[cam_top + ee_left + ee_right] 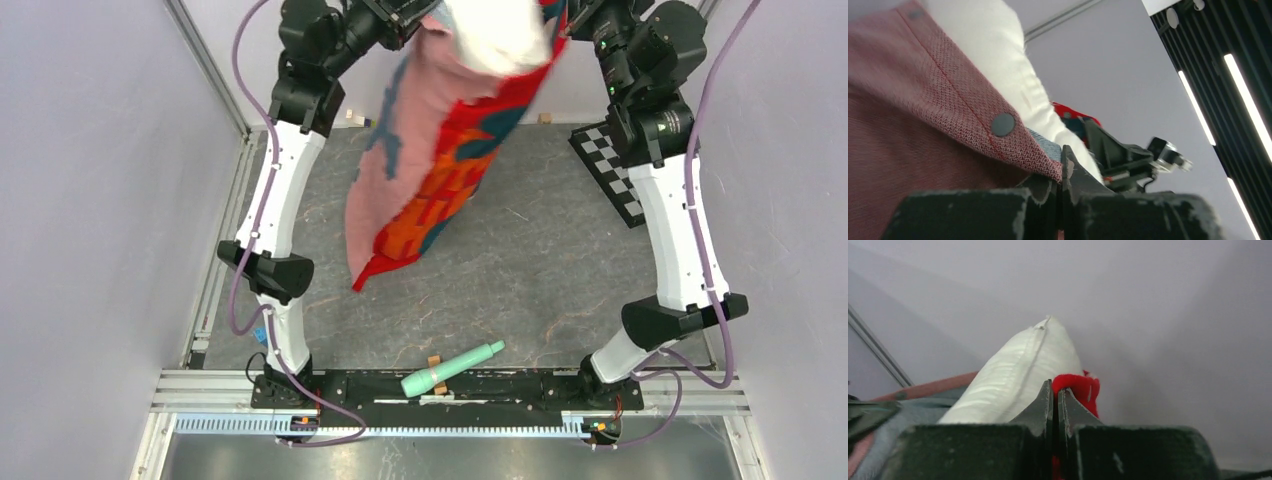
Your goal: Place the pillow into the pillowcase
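Observation:
The pillowcase hangs high above the table between both arms, faded pink side to the left, red-orange side to the right. The white pillow sticks out of its open top. My left gripper is shut on the pink hem of the pillowcase beside a dark snap button, with the pillow behind it. My right gripper is shut on the red edge of the pillowcase, with the pillow bulging to its left. In the top view both grippers are mostly hidden at the upper edge.
A mint-green cylinder lies on the grey table near the arm bases. A black-and-white checkerboard lies at the table's right side behind the right arm. Grey walls enclose the table left and right.

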You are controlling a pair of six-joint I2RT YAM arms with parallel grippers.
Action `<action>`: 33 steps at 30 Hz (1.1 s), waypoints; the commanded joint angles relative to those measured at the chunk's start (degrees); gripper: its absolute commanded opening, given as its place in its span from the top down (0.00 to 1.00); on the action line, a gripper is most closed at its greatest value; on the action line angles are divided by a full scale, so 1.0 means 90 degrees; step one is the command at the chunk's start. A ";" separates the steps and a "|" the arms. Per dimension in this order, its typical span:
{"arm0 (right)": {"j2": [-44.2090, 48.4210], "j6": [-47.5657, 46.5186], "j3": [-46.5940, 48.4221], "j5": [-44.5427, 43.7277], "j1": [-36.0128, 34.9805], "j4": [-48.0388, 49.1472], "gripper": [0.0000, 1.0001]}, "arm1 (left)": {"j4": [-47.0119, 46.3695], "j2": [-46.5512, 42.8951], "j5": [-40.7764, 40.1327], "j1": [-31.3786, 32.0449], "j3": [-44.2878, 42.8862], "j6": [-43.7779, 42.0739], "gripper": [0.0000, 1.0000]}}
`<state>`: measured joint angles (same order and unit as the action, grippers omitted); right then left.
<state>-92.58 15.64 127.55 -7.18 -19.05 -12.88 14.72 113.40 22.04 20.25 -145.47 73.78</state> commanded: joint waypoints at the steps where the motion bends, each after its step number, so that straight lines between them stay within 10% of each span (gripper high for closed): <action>1: 0.0907 0.0436 -0.0666 0.0501 -0.0431 0.1278 1.00 | -0.1174 -0.0879 -0.0353 -0.1337 -0.0438 0.0498 0.97; 5: 0.1366 -0.0392 -0.1032 -0.0130 -0.1466 0.1324 1.00 | -0.1739 -0.0411 -0.0456 -0.1932 -0.0459 0.1769 0.97; 11: 0.0540 0.0024 0.0553 -0.0254 0.0056 0.0929 1.00 | -0.0860 -0.0619 -0.0048 0.0400 -0.0521 0.0086 0.97; 19: 0.1719 0.0040 -0.1538 0.0306 -0.1289 0.1591 1.00 | -0.1995 -0.0323 -0.0173 -0.2439 -0.0584 0.2452 0.97; 26: 0.0719 0.0420 0.0483 0.0094 0.0085 0.0681 1.00 | -0.1028 -0.0687 0.0039 0.0242 -0.0523 0.0532 0.97; 33: 0.1456 0.0469 -0.1237 0.0722 -0.1142 0.1175 1.00 | -0.2011 -0.0245 0.0096 -0.2671 -0.0644 0.2785 0.97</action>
<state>-83.55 20.93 119.17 -2.70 -21.54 -11.62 6.52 112.27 25.17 13.32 -148.44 87.31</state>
